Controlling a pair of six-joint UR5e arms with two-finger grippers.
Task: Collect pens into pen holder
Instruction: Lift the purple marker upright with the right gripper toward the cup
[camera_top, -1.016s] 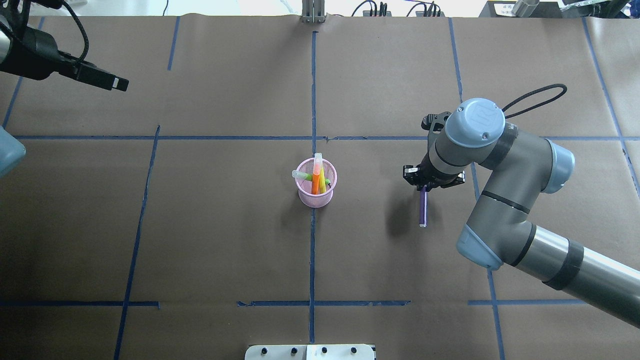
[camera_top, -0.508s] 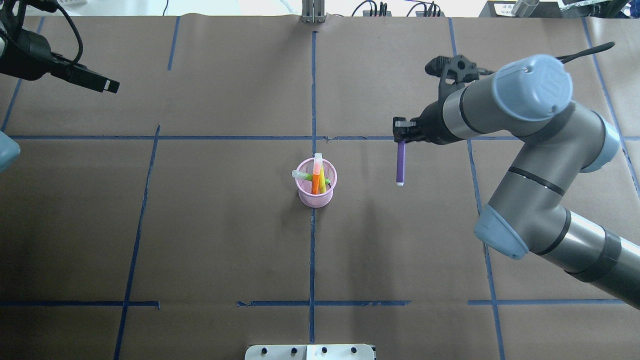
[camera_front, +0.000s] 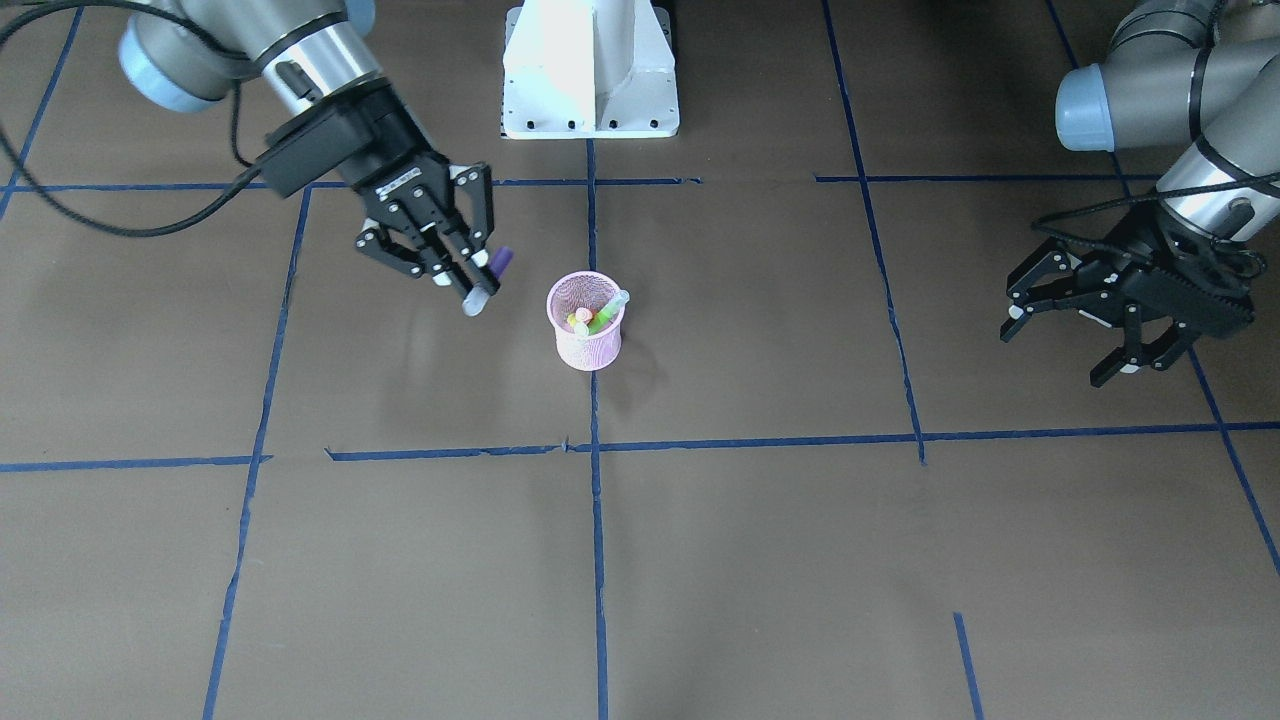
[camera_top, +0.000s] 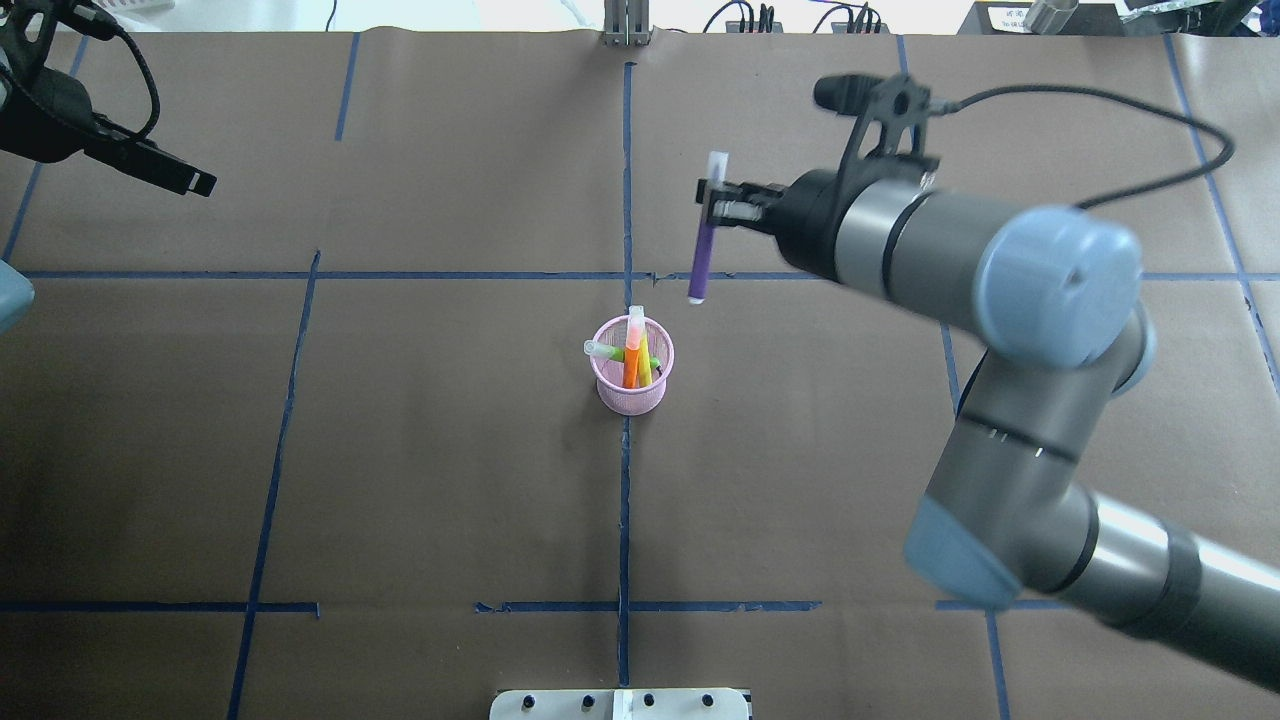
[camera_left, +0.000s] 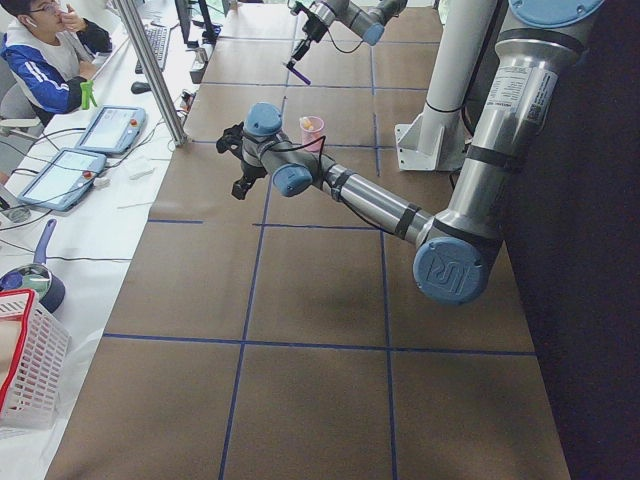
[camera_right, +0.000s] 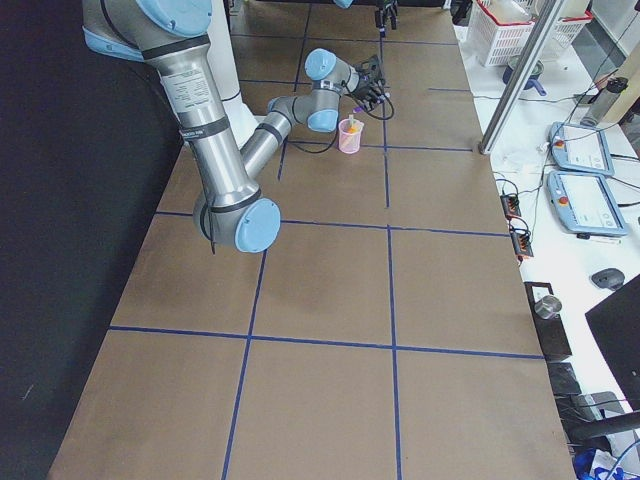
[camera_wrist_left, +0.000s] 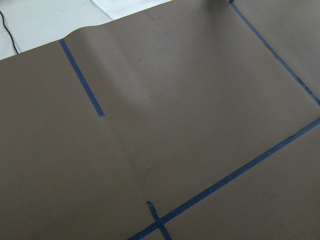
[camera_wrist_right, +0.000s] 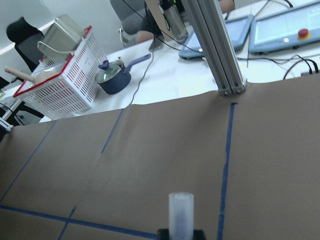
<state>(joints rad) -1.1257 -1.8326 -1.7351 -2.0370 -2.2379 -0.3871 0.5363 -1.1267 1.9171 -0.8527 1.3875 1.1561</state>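
Right end effector (camera_top: 712, 205) pinches the purple pen (camera_top: 703, 245) aloft beside the cup (camera_top: 632, 392) at the middle of the worktop (camera_top: 400, 470); left end effector (camera_front: 1053, 357) hangs spread near its left edge.

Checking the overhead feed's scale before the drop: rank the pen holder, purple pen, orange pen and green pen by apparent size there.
1. pen holder: most area.
2. purple pen: longest, but raised in the right gripper, nearer the camera.
3. orange pen and green pen: alike, partly hidden in the holder.

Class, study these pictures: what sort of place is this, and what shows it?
Probably a robotics lab: a left arm and a right arm share a paper-covered table gridded with blue tape, with teach pendants alongside.
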